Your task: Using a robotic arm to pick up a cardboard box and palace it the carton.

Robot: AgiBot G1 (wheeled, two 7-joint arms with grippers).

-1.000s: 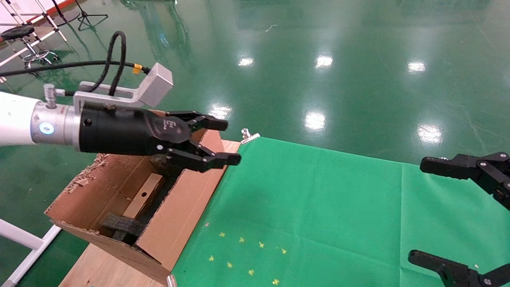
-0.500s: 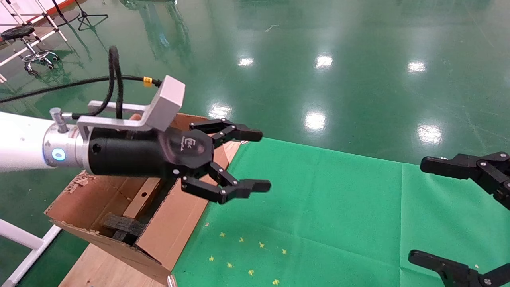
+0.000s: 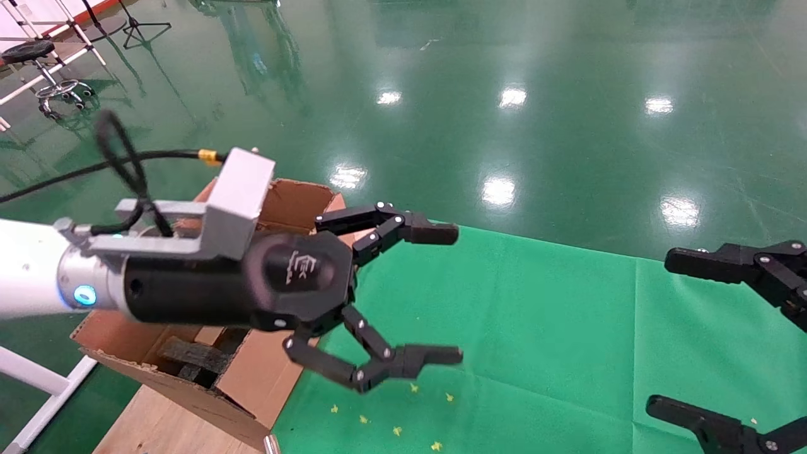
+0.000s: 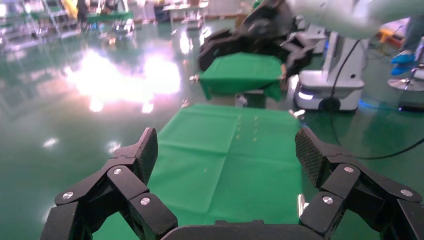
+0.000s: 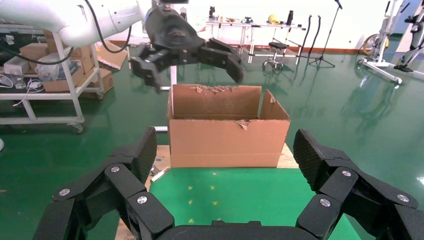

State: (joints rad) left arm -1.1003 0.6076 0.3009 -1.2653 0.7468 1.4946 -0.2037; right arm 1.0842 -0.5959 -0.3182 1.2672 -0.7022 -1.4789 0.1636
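While empty and spread wide, left hand hangs beside carton.

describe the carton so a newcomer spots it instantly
Find the green cloth covering the table; at its left edge stands the carton, a large open brown corrugated box. Its ragged torn flaps and dark foam blocks inside mark it; the left gripper hangs open beside it.

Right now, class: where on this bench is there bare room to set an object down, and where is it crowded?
Free: the green cloth between the carton and the right gripper. Crowded: inside the carton, with dark foam blocks, and beneath the left gripper, jaws open.
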